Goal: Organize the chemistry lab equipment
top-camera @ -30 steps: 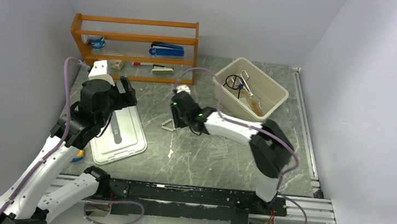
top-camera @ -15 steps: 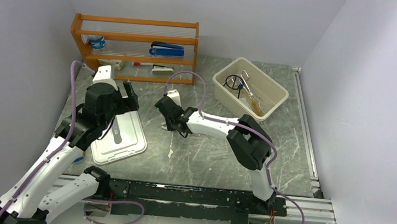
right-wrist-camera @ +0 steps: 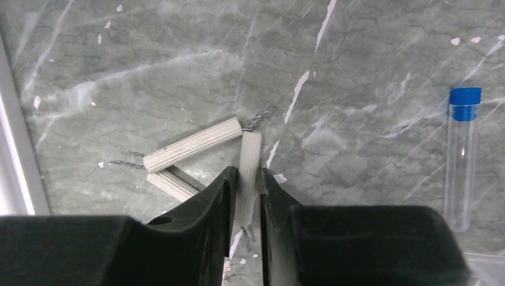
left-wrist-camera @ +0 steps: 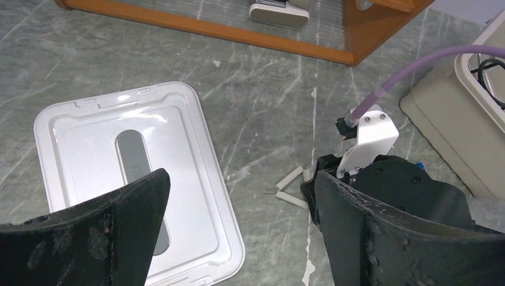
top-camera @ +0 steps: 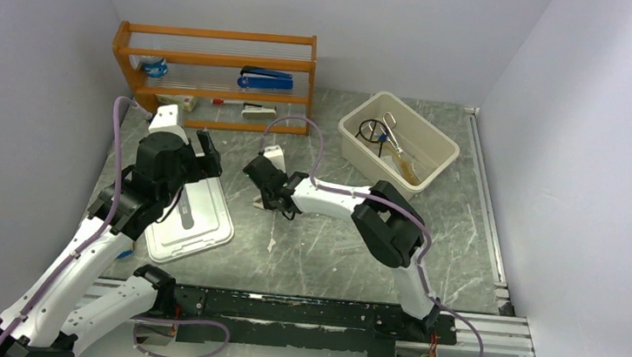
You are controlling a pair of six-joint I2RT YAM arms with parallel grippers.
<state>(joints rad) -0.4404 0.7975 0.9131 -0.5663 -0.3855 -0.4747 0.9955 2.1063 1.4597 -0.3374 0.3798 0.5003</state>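
Note:
The triangle [right-wrist-camera: 196, 143], three pale rods joined by twisted wire, lies on the grey table [top-camera: 333, 241]. My right gripper [right-wrist-camera: 245, 190] is down on it, its jaws shut on one rod [right-wrist-camera: 249, 152]. In the top view this gripper [top-camera: 264, 193] is left of centre, over the triangle [top-camera: 263, 203]. The triangle also shows in the left wrist view [left-wrist-camera: 292, 182]. A blue-capped clear tube [right-wrist-camera: 461, 161] lies on the table to the right. My left gripper [left-wrist-camera: 238, 185] is open and empty, held above the white lid's right edge; in the top view it [top-camera: 206, 149] is at mid left.
A white lid [top-camera: 191, 215] lies flat at left. A beige bin [top-camera: 440, 140] at back right holds the black wire ring [top-camera: 374, 132], metal tongs [top-camera: 392, 129] and amber tubing [top-camera: 408, 165]. The orange shelf [top-camera: 218, 73] stands at the back left.
My right gripper has moved left and down from the table's middle onto the triangle. My left arm shifted slightly right at first, then held still.

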